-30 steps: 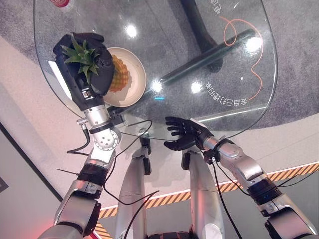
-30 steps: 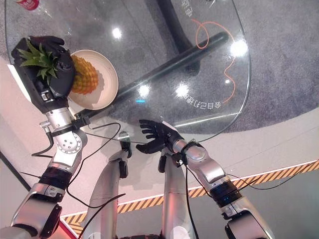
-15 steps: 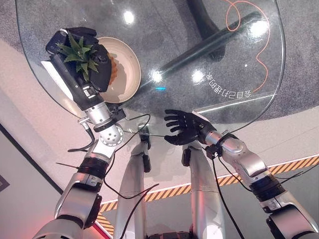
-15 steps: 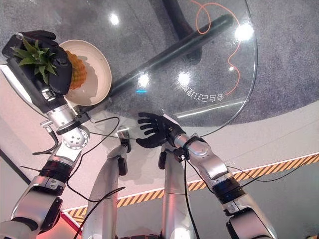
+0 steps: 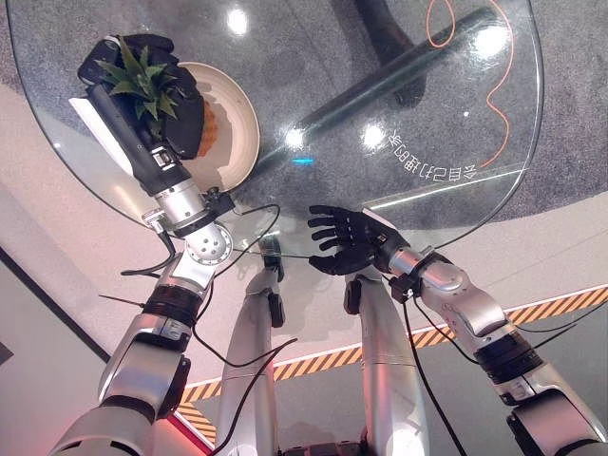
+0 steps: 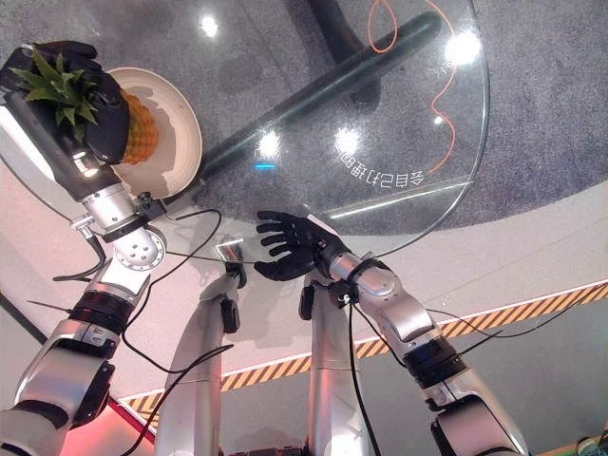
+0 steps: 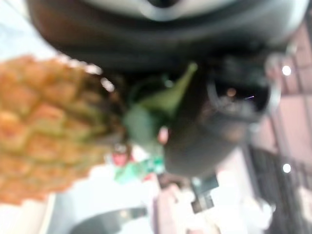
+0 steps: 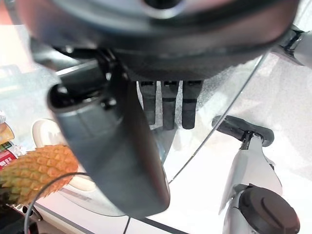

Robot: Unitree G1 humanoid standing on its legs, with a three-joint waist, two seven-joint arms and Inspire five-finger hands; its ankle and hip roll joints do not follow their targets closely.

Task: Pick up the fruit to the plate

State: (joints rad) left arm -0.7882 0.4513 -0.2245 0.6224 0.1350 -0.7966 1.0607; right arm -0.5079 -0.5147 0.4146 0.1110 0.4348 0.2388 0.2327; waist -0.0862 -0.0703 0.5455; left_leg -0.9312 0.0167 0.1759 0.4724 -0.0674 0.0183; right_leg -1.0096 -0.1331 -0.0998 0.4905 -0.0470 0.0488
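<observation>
Round glass table (image 5: 456, 142) with a dark base bar (image 5: 380, 100) visible through the top, over grey speckled carpet (image 5: 570, 114); thin orange printed line looping near the right side; yellow-and-black striped tape (image 5: 560, 306) along the pale floor nearer in.

Left hand (image 6: 90, 104) wrapped around pineapple (image 6: 138, 128) at its leafy crown, fruit body over white plate (image 6: 180, 142) on round glass table (image 6: 380, 123). Right hand (image 6: 290, 245) spread flat (near table's front edge), holding nothing.
</observation>
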